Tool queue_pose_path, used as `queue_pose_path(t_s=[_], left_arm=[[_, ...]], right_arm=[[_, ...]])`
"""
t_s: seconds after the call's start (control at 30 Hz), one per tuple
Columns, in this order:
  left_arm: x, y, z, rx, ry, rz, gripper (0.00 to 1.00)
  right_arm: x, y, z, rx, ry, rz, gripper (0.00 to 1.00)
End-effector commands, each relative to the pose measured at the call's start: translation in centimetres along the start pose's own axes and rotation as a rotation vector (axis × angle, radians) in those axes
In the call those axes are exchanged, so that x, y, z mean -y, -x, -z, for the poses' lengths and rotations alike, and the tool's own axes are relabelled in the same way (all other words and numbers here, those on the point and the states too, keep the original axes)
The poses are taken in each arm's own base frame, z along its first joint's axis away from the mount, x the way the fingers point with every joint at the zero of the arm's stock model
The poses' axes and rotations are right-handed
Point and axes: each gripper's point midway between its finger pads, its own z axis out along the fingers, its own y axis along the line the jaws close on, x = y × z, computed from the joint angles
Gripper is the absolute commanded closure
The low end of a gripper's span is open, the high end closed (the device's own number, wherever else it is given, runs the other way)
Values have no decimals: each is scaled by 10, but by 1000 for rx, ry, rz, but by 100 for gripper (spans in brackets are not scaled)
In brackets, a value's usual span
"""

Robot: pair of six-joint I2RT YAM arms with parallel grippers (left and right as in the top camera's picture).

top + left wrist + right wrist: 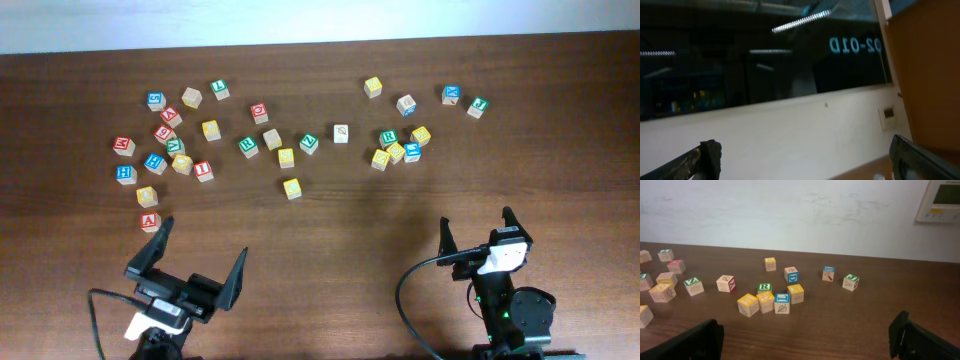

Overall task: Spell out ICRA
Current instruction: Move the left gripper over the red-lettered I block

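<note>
Left pincer (195, 262) and right pincer (478, 235) are held well above the near tabletop (330, 250) edge, jaws wide apart. Red A cube (150, 221) sits just beyond the left one. Farther back is the red I cube (203, 171), and the green R cube (388, 138) is in the right cluster. The yellow C can't be picked out.

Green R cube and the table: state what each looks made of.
Green R cube: likely pale wood, matt, with a printed coloured top; its bare sides look light tan. Table: dark brown wood or wood-look laminate, slight sheen; streaky grain shows.
</note>
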Motion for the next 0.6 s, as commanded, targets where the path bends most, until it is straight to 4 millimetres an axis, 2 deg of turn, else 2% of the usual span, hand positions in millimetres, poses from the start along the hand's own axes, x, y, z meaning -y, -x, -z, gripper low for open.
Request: queue_pose_path(t_s=[0.0,0.07,0.13,0.23,0.3,0.37,0.4,0.47,0.5,0.57], left_arm=[[-25,52,-19,-5,128,49,1],[-31,52,-45,-260,123,113,1],[-6,50,-68,-424,-82,198,1],[13,48,-86,-484,-260,284,1],[6,45,-106,-495,-283,337,1],[-10,35,-127,-593,-236,418,1],[-27,17,-131,-728,-120,480,1],[-61,-29,-113,-1053,135,506,1],[-60,-44,-107,-1156,160,533,1],[-37,-65,-109,-1246,57,647,1]], right_arm=[[-2,-2,0,-2,6,-11,2],[-2,-2,0,-2,6,-11,2],[-2,-2,0,-2,6,-11,2],[-2,-2,0,-2,6,-11,2],[-2,-2,0,-2,6,-11,2],[-2,-2,0,-2,6,-11,2],[-2,-2,0,-2,6,-11,2],[-2,-2,0,-2,6,-11,2],[-2,-2,0,-2,6,-11,2],[-2,-2,0,-2,6,-11,2]])
